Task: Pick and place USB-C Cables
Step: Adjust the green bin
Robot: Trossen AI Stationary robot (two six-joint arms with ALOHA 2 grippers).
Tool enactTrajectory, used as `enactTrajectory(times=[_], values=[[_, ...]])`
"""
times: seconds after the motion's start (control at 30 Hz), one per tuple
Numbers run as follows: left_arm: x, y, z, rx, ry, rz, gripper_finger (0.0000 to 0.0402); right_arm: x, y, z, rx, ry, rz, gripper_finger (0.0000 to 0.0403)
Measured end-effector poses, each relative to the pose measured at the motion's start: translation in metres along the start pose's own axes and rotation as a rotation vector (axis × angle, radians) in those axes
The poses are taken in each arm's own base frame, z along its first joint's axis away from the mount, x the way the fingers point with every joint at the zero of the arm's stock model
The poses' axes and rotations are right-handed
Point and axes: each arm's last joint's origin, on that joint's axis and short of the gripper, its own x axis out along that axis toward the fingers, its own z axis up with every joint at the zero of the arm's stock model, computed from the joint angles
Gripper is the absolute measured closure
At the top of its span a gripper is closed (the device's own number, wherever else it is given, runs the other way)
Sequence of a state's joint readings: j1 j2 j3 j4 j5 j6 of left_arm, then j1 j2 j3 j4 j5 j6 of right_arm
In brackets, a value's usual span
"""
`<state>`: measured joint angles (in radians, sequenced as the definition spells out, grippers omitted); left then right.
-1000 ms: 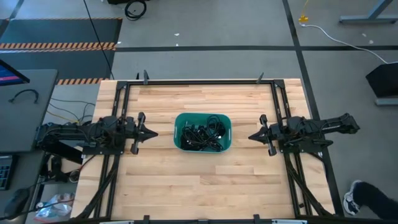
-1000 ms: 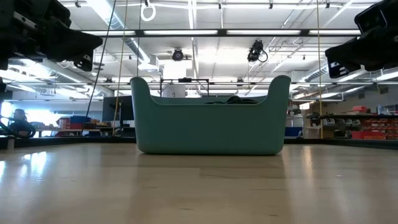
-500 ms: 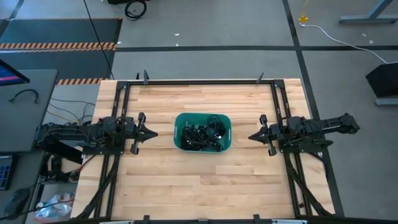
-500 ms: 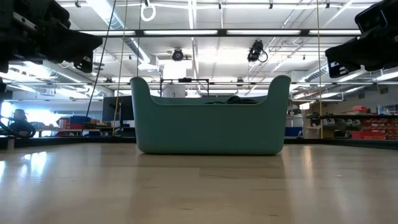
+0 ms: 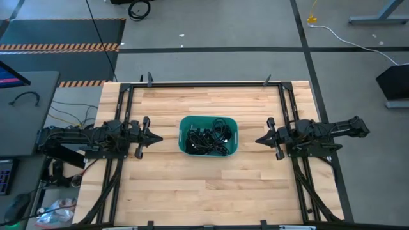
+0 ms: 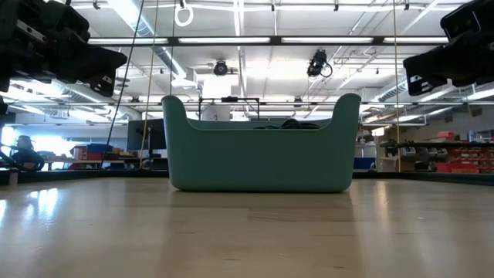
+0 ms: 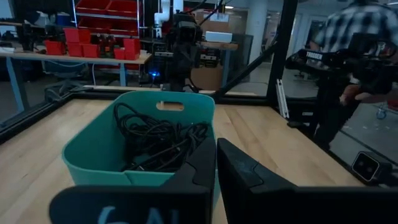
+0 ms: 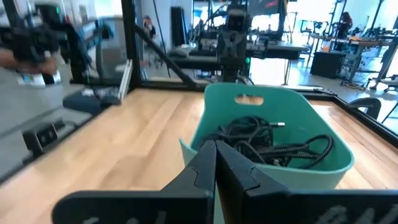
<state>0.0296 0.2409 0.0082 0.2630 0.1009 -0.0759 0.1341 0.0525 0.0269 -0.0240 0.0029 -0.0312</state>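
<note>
A teal plastic tub point(image 5: 208, 135) stands on its base in the middle of the wooden table. The black USB-C cables point(image 5: 209, 137) lie tangled inside it, also seen as a heap of cables point(image 7: 158, 142) in the left wrist view and cables point(image 8: 267, 144) in the right wrist view. My left gripper point(image 5: 158, 137) hovers left of the tub, shut, pointing at it. My right gripper point(image 5: 258, 140) hovers right of the tub, shut, pointing at it. Both stay clear of the tub. In the low view only the tub wall point(image 6: 261, 158) shows, with a bit of cable above its rim.
A black metal frame point(image 5: 204, 84) runs along the table's far edge and both sides. Bare wood lies in front of and behind the tub. A person point(image 7: 351, 68) stands beyond the table in the left wrist view. A white cable point(image 5: 345, 38) lies on the floor.
</note>
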Motion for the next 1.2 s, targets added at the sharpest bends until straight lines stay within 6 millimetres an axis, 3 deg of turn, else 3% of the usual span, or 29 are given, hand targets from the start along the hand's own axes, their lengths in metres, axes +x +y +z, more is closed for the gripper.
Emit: enactTrajectory(times=[0.53,0.93,1.03,1.2], values=[[0.0,0.0,0.0,-0.088,0.0,0.0,0.0381,-0.001,0.0,0.014,0.192,-0.142,0.007,0.0387],[0.0,0.0,0.0,-0.088,0.0,0.0,0.0381,-0.008,-0.008,0.037,0.323,-0.424,-0.189,0.0388],[0.0,0.0,0.0,-0.089,0.0,0.0,0.0381,-0.012,-0.012,0.043,0.422,-0.516,-0.286,0.0392],[0.0,0.0,0.0,-0.089,0.001,0.0,0.0381,-0.016,-0.013,0.064,0.413,-0.504,-0.321,0.0399]])
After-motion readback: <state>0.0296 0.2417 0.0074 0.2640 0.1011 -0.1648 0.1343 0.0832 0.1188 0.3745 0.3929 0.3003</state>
